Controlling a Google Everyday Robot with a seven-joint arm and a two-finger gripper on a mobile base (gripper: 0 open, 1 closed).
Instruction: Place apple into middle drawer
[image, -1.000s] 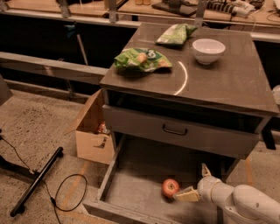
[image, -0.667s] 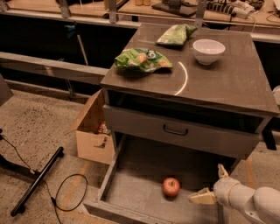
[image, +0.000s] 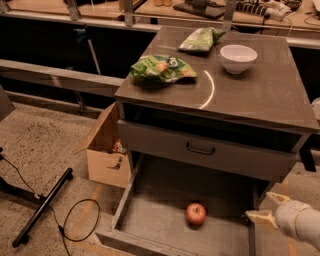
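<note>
The apple (image: 196, 214) lies on the bare floor of the middle drawer (image: 124, 202), which is pulled well out of the cabinet. It sits right of the tray's middle and toward the front edge, upright, with its stem end facing up. Nothing touches it.

The gripper (image: 268, 207) is at the lower right, to the right of the apple and at about the same height in the view. A clear stretch of drawer floor separates the two. The gripper's two pale fingers are spread apart with nothing between them: the lower finger (image: 259, 218) points left toward the apple and the upper one angles up and to the left. The lower fingertip seems to hang about over the tray's right side wall, though whether it is inside or just outside that wall is hard to tell. The white forearm behind the gripper runs off the bottom right corner.

Above the tray is the grey drawer front (image: 210, 155) with its black handle, closed. On the cabinet top (image: 260, 100) stand a white bowl (image: 238, 58) near the back right and two green snack bags, one near the front left (image: 162, 69) and one at the back (image: 201, 39) (both lie flat, apart from the bowl). A cardboard box (image: 104, 159) stands open on the floor beside the cabinet's left side, and a black cable (image: 75, 220) loops over the floor in front of it.
</note>
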